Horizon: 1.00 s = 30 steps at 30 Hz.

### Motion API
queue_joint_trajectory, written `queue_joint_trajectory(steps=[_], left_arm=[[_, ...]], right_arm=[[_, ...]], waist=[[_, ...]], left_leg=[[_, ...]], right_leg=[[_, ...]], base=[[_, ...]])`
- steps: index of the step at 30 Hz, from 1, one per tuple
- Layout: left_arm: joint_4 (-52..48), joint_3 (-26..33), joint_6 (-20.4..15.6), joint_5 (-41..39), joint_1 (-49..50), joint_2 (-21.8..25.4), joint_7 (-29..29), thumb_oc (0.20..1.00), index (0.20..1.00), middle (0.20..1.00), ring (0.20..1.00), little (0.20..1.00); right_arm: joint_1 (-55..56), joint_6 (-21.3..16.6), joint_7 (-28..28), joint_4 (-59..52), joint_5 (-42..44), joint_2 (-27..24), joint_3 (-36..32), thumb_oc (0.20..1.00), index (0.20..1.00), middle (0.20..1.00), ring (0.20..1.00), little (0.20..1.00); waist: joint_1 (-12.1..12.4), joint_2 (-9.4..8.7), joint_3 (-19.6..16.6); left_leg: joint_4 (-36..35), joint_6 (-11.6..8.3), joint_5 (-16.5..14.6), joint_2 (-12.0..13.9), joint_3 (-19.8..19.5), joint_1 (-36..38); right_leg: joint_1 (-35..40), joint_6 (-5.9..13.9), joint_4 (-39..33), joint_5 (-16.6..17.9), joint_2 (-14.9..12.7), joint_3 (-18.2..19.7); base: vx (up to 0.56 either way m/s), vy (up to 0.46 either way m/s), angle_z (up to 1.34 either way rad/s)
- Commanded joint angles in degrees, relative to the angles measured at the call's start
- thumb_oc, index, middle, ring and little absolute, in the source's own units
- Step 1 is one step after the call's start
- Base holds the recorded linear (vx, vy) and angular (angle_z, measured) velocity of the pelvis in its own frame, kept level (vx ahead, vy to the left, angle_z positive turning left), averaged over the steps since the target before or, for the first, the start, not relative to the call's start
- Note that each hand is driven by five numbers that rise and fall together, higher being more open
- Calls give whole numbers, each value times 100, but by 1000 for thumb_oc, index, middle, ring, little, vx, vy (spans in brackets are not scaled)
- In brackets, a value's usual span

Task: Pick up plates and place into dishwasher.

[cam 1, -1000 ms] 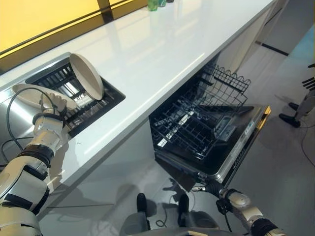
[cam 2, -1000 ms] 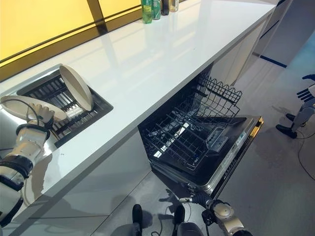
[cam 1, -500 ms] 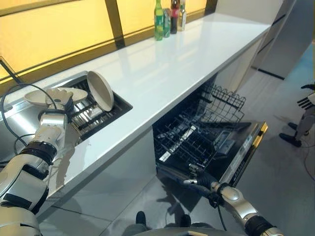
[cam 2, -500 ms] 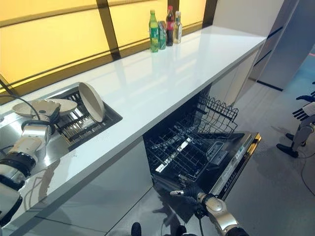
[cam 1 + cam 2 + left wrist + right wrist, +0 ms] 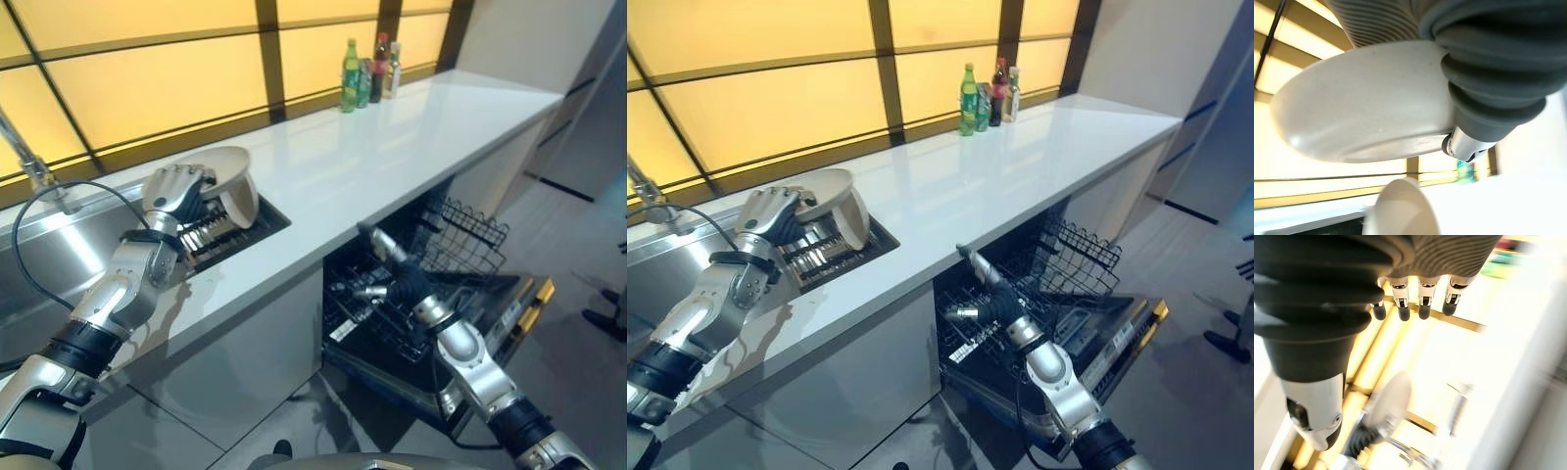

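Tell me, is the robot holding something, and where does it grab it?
Yes. The left hand holds a plate by its rim, fingers curled over the edge, above the rack. The right hand holds nothing.

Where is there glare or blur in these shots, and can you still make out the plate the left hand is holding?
Eye views: warm backlight from the amber window panels, sheen on the white counter, yet the plate in the left hand reads clearly. Left wrist view: the plate is sharp and close. Right wrist view: streaky blur past the right hand.
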Motion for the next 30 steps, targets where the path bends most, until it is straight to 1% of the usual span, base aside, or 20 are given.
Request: queue_joint_trajectory(steps=[1,3,4,5,7,9,12,15,18,20,24,26,27,29,30], left_arm=[[-529,362,-821,-834,-457,-169,-526,200,200,200,200,200],[-810,284,-1012,-1146,-553,-228,-796,200,200,200,200,200],[-946,237,-1162,-1464,-628,-207,-959,200,200,200,200,200],[-1017,205,-1255,-1626,-681,-191,-1056,200,200,200,200,200],[-1076,165,-1420,-1821,-748,-181,-1161,200,200,200,200,200],[-1158,165,-1666,-2080,-788,-153,-1403,200,200,200,200,200],[-1282,66,-1769,-2527,-885,-110,-1787,200,200,200,200,200],[-1315,-61,-1852,-2725,-1017,-107,-2010,200,200,200,200,200],[-1319,-178,-1938,-2899,-1186,-81,-2167,200,200,200,200,200],[-1305,-272,-1974,-2971,-1330,-77,-2217,200,200,200,200,200],[-1293,-363,-2005,-3078,-1501,-33,-2239,200,200,200,200,200],[-1296,-377,-2027,-3116,-1532,-5,-2235,200,200,200,200,200],[-1289,-412,-2045,-3127,-1576,-15,-2229,200,200,200,200,200],[-1288,-433,-2049,-3151,-1639,-32,-2236,200,200,200,200,200],[-1297,-437,-2039,-3151,-1658,-46,-2243,200,200,200,200,200]], right_arm=[[-1253,4,-747,-473,-858,-536,-181,1000,1000,1000,1000,1000],[-1792,341,-1111,-379,-1220,-830,-53,1000,1000,1000,1000,1000],[-2094,518,-1285,-339,-1409,-1033,9,1000,1000,1000,1000,1000],[-2304,621,-1365,-299,-1546,-1149,65,1000,1000,1000,1000,1000],[-2592,742,-1428,-232,-1584,-1292,164,1000,1000,1000,1000,1000],[-2864,882,-1450,-73,-1676,-1505,245,1000,1000,1000,1000,1000],[-3218,1048,-1434,217,-1818,-1706,478,1000,1000,1000,1000,1000],[-3477,1140,-1190,404,-1712,-1799,699,1000,1000,1000,1000,1000],[-3666,1193,-817,544,-1470,-1825,868,1000,1000,1000,1000,1000],[-3844,1206,-329,711,-1284,-1822,1088,1000,1000,1000,1000,1000],[-4013,1422,267,878,-1009,-1895,1407,1000,1000,1000,1000,1000],[-4021,1403,342,956,-941,-1905,1451,1000,1000,1000,1000,1000],[-4039,1430,512,1014,-744,-1874,1483,1000,1000,1000,1000,1000],[-4040,1399,623,1121,-668,-1796,1519,1000,1000,1000,1000,1000],[-4056,1387,660,1154,-581,-1773,1532,793,793,793,793,793]], waist=[[283,83,231],[351,42,191],[395,12,176],[425,-8,168],[456,-30,163],[516,-73,133],[580,-102,81],[618,-128,54],[642,-156,24],[666,-179,-9],[682,-211,-41],[685,-223,-48],[689,-233,-49],[699,-241,-50],[704,-243,-50]], left_leg=[[116,98,-1094,-354,-37,288],[108,101,-1052,-355,-88,262],[108,99,-1045,-359,-125,262],[114,98,-1038,-359,-143,255],[116,93,-1032,-362,-164,247],[115,93,-1023,-373,-208,240],[103,89,-1008,-385,-248,232],[98,91,-996,-399,-286,232],[95,90,-990,-412,-316,233],[89,88,-979,-423,-327,224],[73,91,-967,-430,-343,233],[68,90,-968,-430,-345,241],[65,89,-969,-437,-356,246],[63,89,-973,-437,-362,256],[63,89,-972,-437,-364,257]], right_leg=[[255,542,150,-871,-348,43],[258,526,132,-847,-348,-4],[273,517,129,-845,-341,-24],[283,511,126,-844,-339,-40],[289,505,123,-841,-335,-58],[305,503,113,-842,-331,-80],[316,502,100,-839,-333,-131],[328,504,92,-831,-339,-153],[332,504,89,-824,-340,-171],[329,508,82,-815,-351,-186],[336,507,76,-807,-359,-209],[341,506,75,-804,-362,-210],[343,504,75,-802,-363,-214],[355,500,73,-803,-364,-222],[358,500,71,-803,-364,-223]], base=[[-14,-21,12],[-3,-31,11],[7,-38,11],[4,-36,9],[1,-26,8],[7,-23,6],[9,-14,7],[20,-9,12],[13,-10,3],[0,0,0],[27,-3,8],[22,-7,10],[21,-8,7],[13,-4,2],[0,0,0]])
